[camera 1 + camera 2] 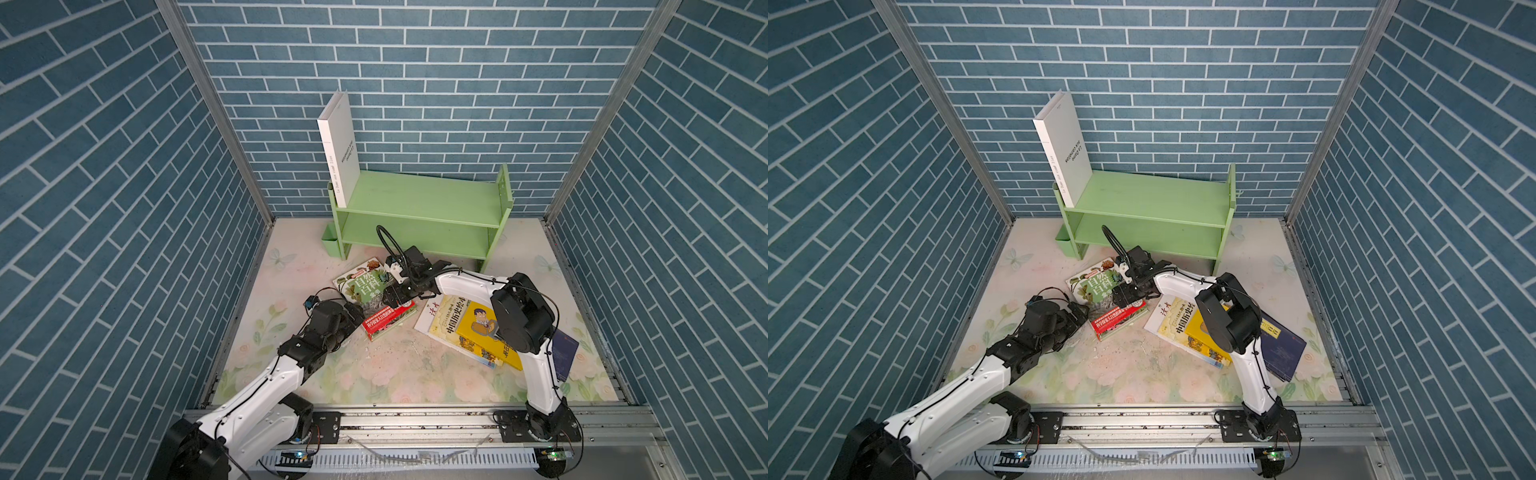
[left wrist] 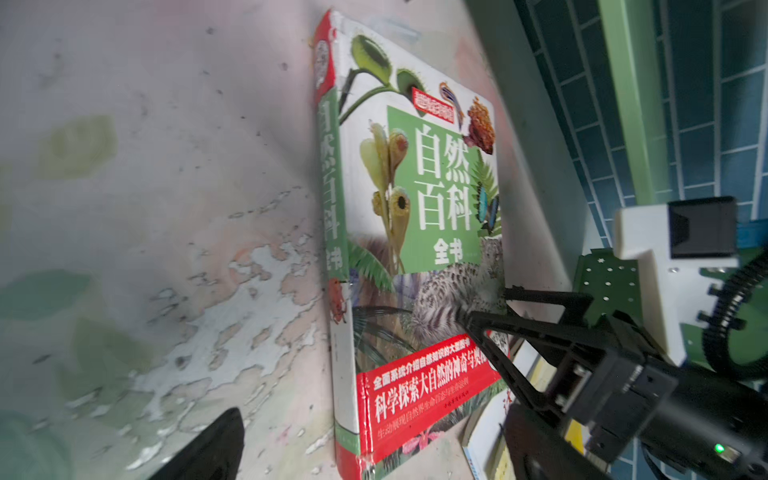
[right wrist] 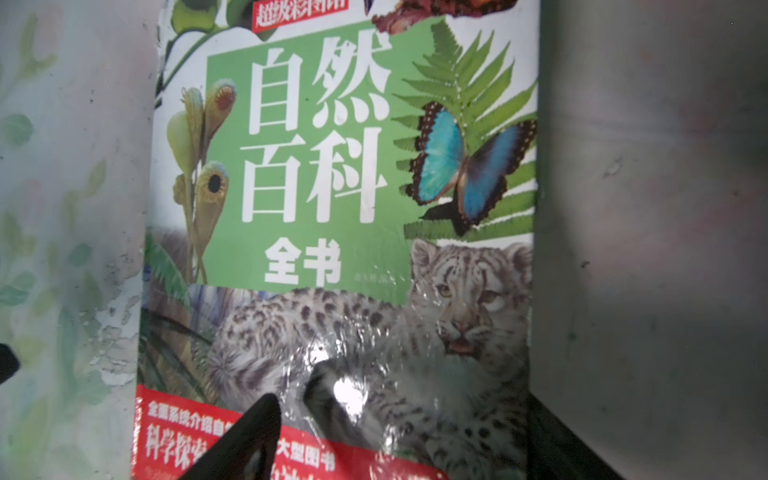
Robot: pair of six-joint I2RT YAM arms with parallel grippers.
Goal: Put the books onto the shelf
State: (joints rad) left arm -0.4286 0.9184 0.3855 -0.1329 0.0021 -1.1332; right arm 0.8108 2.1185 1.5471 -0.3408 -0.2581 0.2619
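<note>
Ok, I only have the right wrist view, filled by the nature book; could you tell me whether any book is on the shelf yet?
Observer: One: a white book stands at the left end of the shelf's top tier.
Operator: Thanks. Where is the left tool?
Observer: Open, beside the nature book's spine.
Operator: And the other books?
Observer: A pile lies flat on the table, right of the nature book.

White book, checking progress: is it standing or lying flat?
Standing: the white book stands on end, slightly tilted, on the shelf's top tier.
</note>
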